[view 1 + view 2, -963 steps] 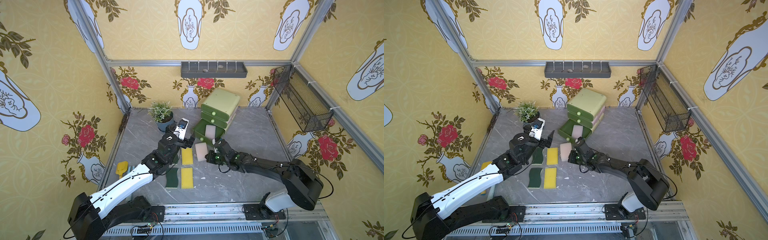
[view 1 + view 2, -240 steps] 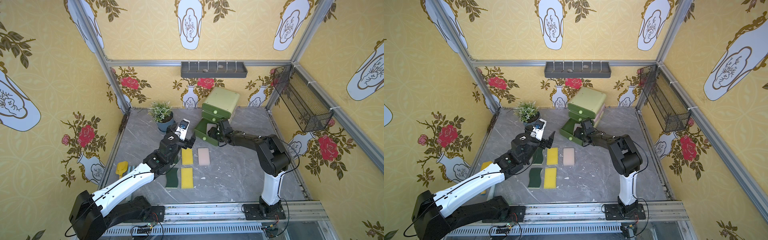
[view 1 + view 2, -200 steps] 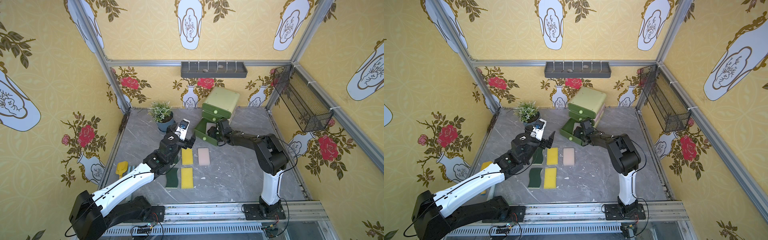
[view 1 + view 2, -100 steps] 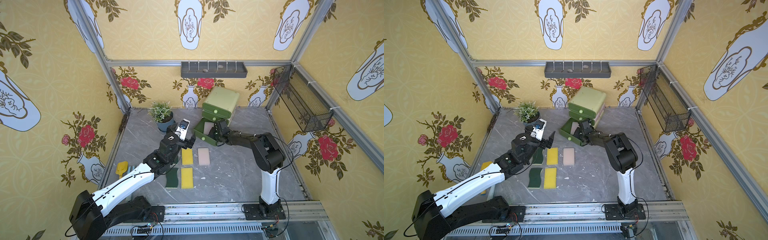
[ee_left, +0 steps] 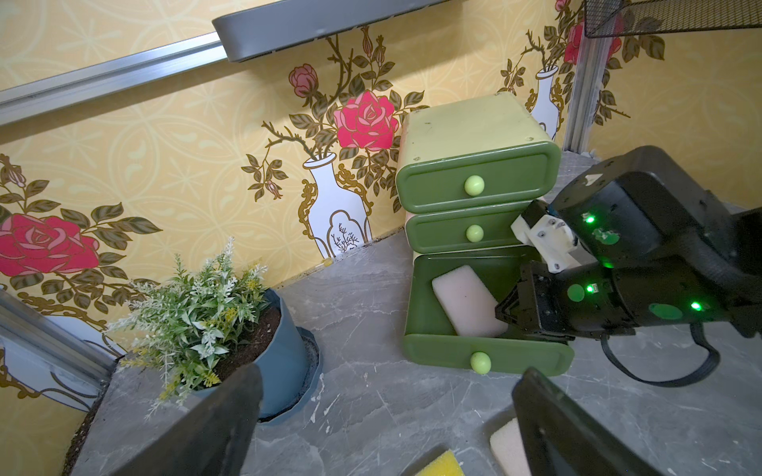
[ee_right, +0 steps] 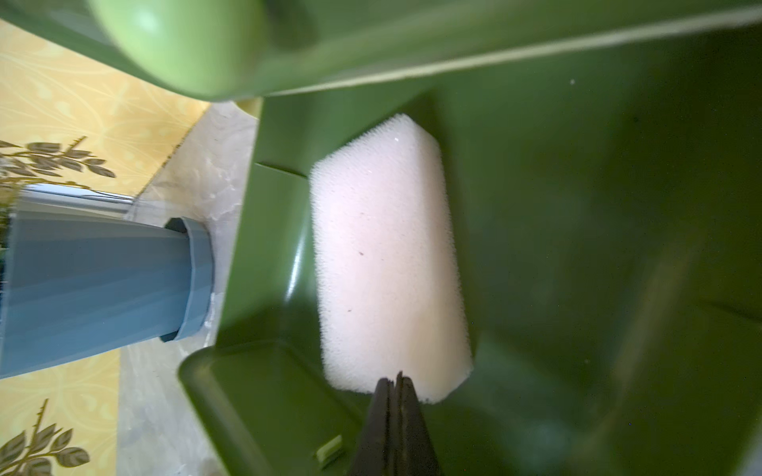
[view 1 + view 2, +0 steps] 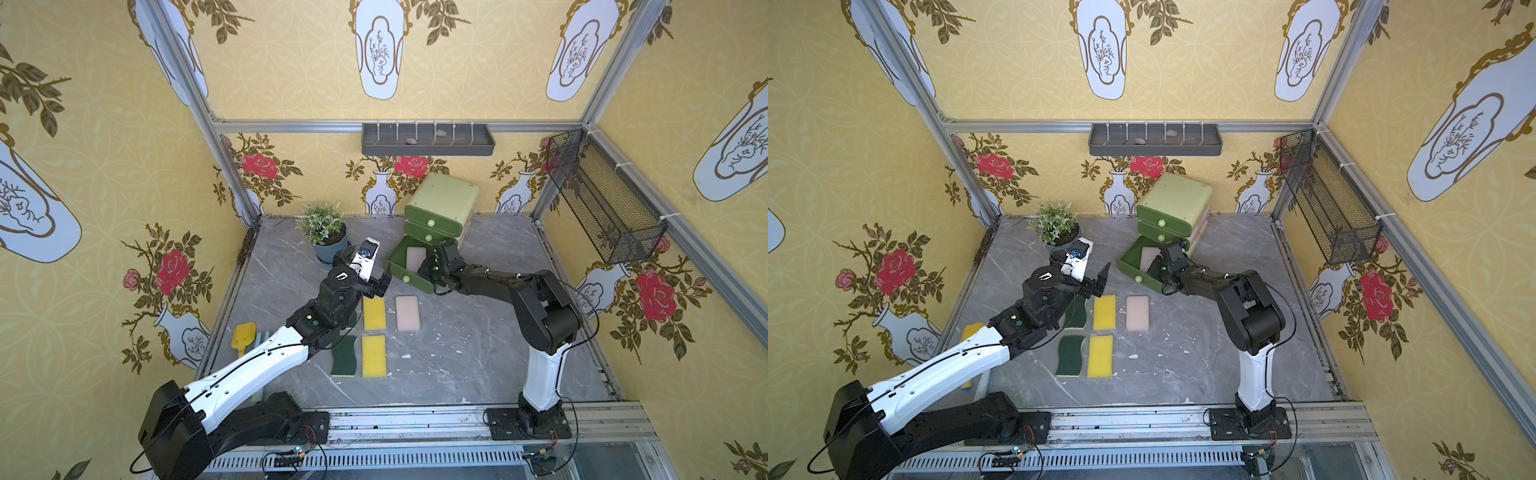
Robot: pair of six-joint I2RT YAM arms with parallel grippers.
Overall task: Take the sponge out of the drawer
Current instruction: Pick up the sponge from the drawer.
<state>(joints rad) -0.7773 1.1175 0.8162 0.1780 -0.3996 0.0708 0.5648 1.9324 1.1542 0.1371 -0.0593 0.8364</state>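
We see the black right gripper [image 7: 1153, 266], its tips inside the open dark green plastic bottom drawer [image 7: 1129, 270], just beside the pale pink rectangular foam sponge [image 7: 1147, 256] lying there. At its eight o'clock, the left gripper [image 7: 1095, 281] hovers open-jawed near a yellow rectangular sponge [image 7: 1104, 306].

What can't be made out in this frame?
- Right wrist view: shut tips of the right gripper overlap the end of the pale pink sponge; whether they pinch it is unclear.
- Both top views: the gripper's body hides that spot.
- Grey wall shelf: contents too small to identify.
- Upper two drawers: closed, insides hidden.
- Dark green pad: partly under the left arm.
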